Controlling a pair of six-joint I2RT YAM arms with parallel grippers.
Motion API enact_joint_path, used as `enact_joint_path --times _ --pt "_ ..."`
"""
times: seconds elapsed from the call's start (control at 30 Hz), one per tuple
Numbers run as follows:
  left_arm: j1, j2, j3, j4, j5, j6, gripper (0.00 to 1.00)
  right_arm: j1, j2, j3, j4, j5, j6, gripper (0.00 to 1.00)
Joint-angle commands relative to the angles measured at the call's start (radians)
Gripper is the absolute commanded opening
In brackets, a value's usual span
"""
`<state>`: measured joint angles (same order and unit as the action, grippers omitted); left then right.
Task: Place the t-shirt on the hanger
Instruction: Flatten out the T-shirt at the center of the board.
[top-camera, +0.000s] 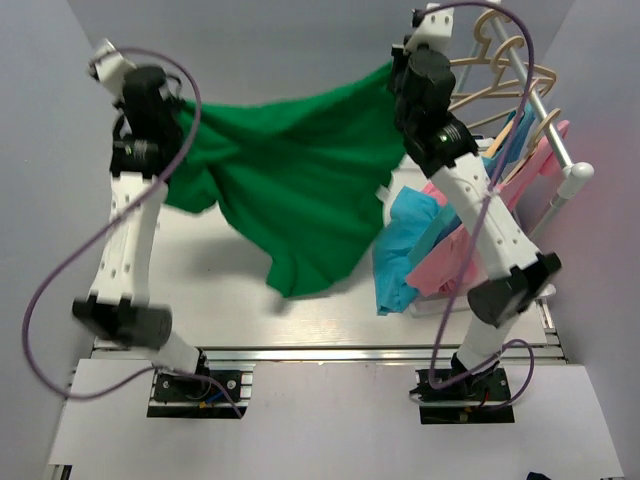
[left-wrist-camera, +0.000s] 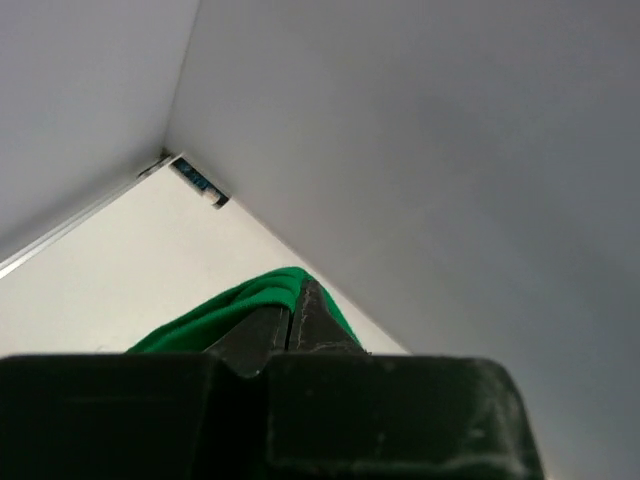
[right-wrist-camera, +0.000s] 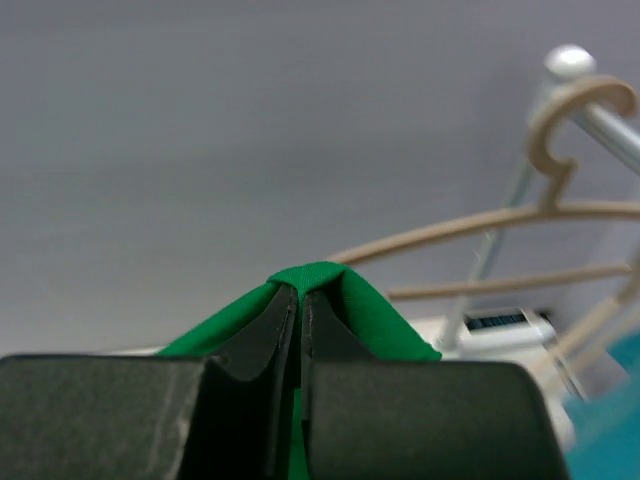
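So the green t-shirt (top-camera: 300, 190) is up in the air, strung between the two arms like a hammock, and the middle sags down toward the table (top-camera: 220, 300). The left gripper (left-wrist-camera: 296, 292) has its fingers pressed together on a fold at one end of the cloth. The right gripper (right-wrist-camera: 300, 292) does the same at the other end, with a little hump of green poking up over its tips. Just behind the right one is a beige hanger (right-wrist-camera: 470, 225), hooked on the metal rail (top-camera: 548, 125) with a few others like it. A light blue garment (top-camera: 400, 250) and a pink one (top-camera: 455, 262) hang lower on that rail. There's a small white tag (top-camera: 381, 191) on the shirt's edge, way too tiny to read.
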<state>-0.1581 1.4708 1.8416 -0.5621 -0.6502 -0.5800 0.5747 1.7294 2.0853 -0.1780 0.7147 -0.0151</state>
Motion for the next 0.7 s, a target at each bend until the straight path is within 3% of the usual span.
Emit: enact_joint_path --times 0.0,0.03,0.13,0.23,0.37,0.47,0.5,0.53,0.57,0.6,0.67 --pt "0.15 0.129 0.259 0.042 0.286 0.028 0.0 -0.001 0.045 0.183 0.167 -0.165 -0.057 0.0" --pt "0.157 0.188 0.372 0.039 0.302 0.037 0.0 -0.001 0.061 0.255 0.198 -0.173 -0.065 0.0" --pt "0.238 0.209 0.468 0.062 0.343 0.072 0.0 -0.003 0.035 0.266 0.268 -0.19 -0.092 0.0" --pt "0.247 0.148 0.403 0.091 0.336 0.095 0.0 -0.003 -0.077 0.129 0.307 -0.199 -0.071 0.0" --pt "0.249 -0.045 0.065 0.169 0.276 0.114 0.0 -0.001 -0.253 -0.173 0.298 -0.319 -0.019 0.0" --pt "0.25 -0.234 -0.21 0.253 0.224 0.106 0.0 0.001 -0.431 -0.506 0.314 -0.447 0.092 0.0" --pt "0.25 -0.322 -0.398 0.269 0.209 0.088 0.0 0.002 -0.474 -0.718 0.343 -0.475 0.16 0.0" --pt "0.249 -0.357 -0.479 0.268 0.196 0.047 0.0 0.004 -0.549 -0.811 0.362 -0.56 0.188 0.0" --pt "0.25 -0.387 -0.548 0.23 0.179 0.022 0.15 0.025 -0.58 -0.894 0.373 -0.578 0.225 0.0" --pt "0.25 -0.436 -0.668 0.197 0.164 -0.004 0.21 0.049 -0.602 -1.032 0.367 -0.589 0.253 0.0" --pt "0.25 -0.467 -0.767 0.08 0.111 -0.104 0.31 0.173 -0.648 -1.144 0.321 -0.554 0.288 0.0"
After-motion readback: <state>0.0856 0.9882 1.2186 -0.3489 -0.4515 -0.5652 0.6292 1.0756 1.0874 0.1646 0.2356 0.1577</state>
